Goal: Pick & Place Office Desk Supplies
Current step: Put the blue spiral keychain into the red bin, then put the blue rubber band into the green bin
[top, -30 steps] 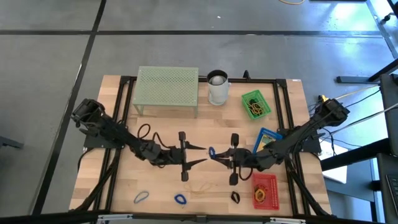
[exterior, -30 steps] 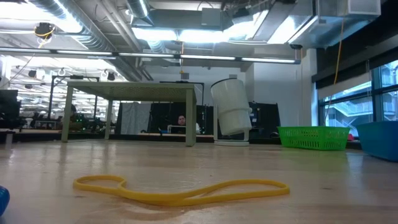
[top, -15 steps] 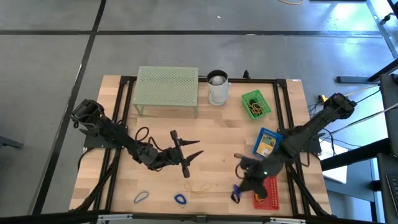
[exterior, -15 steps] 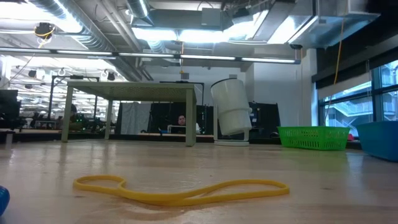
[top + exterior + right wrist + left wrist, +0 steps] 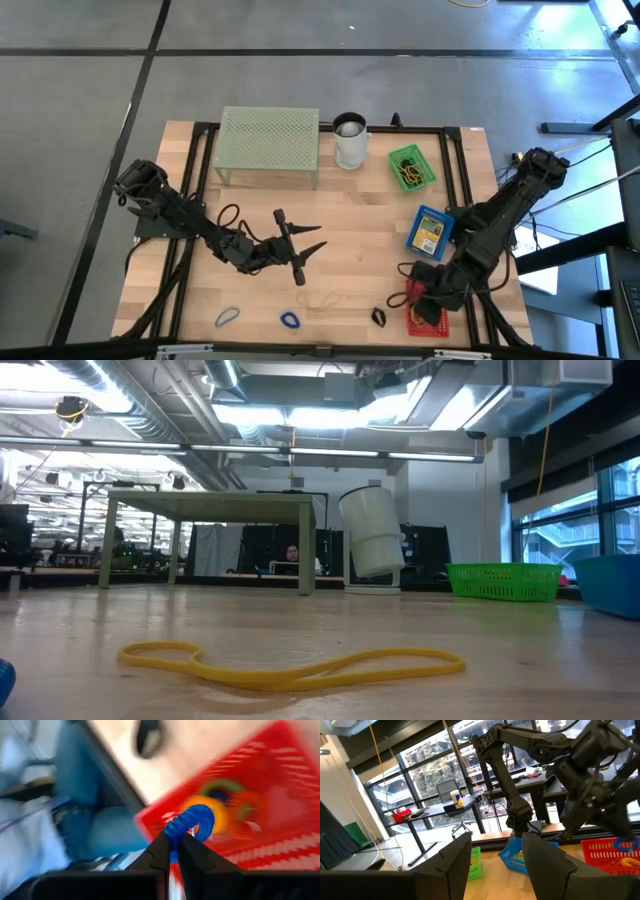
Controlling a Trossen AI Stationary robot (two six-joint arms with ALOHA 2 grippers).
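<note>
The right gripper point(image 5: 172, 851) pinches a blue rubber band point(image 5: 192, 821) over the red basket point(image 5: 428, 305) at the table's near right, while the left gripper point(image 5: 302, 250) waits partly open, empty, mid-table.

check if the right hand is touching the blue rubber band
Touching. The right wrist view shows the right hand pinching the blue rubber band between its fingertips, above the red basket.

One camera looks straight down on the whole tabletop point(image 5: 330, 215). Another sits at tabletop height near the front edge, facing the far edge, sharing the white cup point(image 5: 350, 140) point(image 5: 372, 538). Wrist cameras look along each arm's fingers.
</note>
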